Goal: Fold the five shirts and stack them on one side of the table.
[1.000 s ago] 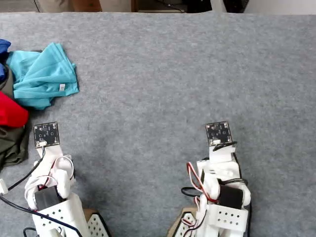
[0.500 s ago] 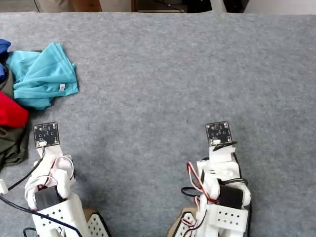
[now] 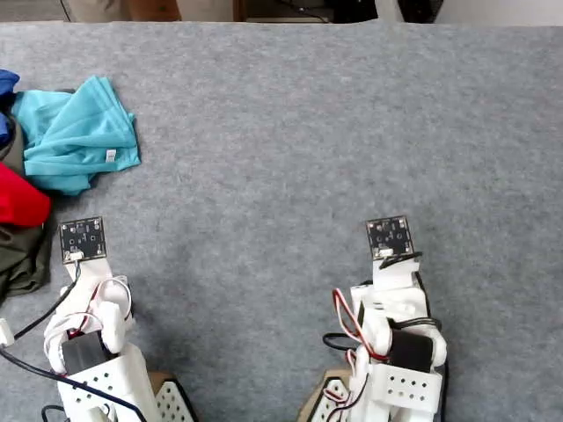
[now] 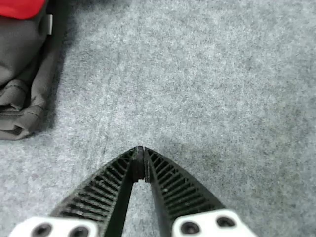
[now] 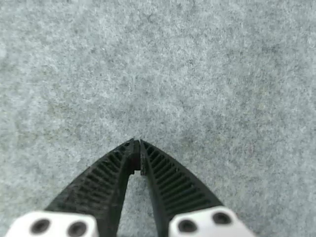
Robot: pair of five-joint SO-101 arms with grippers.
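A pile of shirts lies at the table's left edge: a teal shirt (image 3: 75,134) folded on top, a red one (image 3: 19,198), a dark olive one (image 3: 22,255) and a bit of blue (image 3: 7,83). The olive shirt (image 4: 22,74) and a red corner (image 4: 22,7) also lie ahead of my left gripper (image 4: 139,150), which is shut on nothing above the grey felt. My right gripper (image 5: 137,144) is shut too, with bare felt under it. Both arms sit folded back at the near edge, the left arm (image 3: 84,299) just right of the olive shirt, the right arm (image 3: 391,299) near the middle.
Grey felt (image 3: 334,132) covers the whole table. Beyond the far edge, dark objects (image 3: 352,9) and wooden furniture (image 3: 149,9) stand off the table.
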